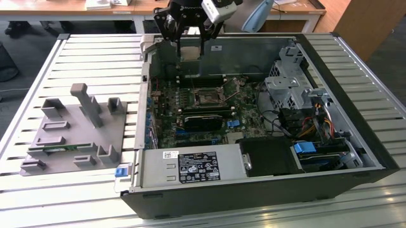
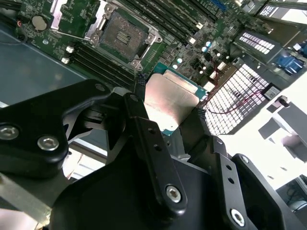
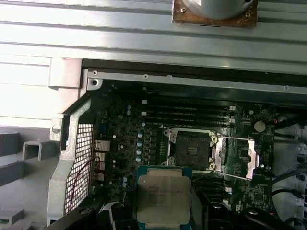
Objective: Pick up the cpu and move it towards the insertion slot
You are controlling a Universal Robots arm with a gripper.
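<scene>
1. Jaws (image 1: 190,45) clenched on the cpu (image 1: 189,52), held in the air in front of the far wall of the open computer case (image 1: 355,118) in the exterior view.
2. Cpu (image 2: 170,103) seen in the second wrist view pinched by opposite edges between the black fingers (image 2: 144,139), silvery top exposed, green rim visible.
3. Cpu (image 3: 163,195) seen in the first wrist view with its metal top facing the camera, just beside the insertion slot (image 3: 192,148) in the picture, not touching it.
4. Insertion slot (image 1: 207,98) located on the green motherboard (image 1: 190,114) near the middle of the case; dark centre uncovered, shiny metal frame around it.
5. Insertion slot (image 2: 123,36) shown unoccupied in the second wrist view, well apart from the held chip.
6. Grey fixture (image 1: 76,133) lay on the slatted table (image 1: 95,61), at the exterior view's left of the case.
</scene>
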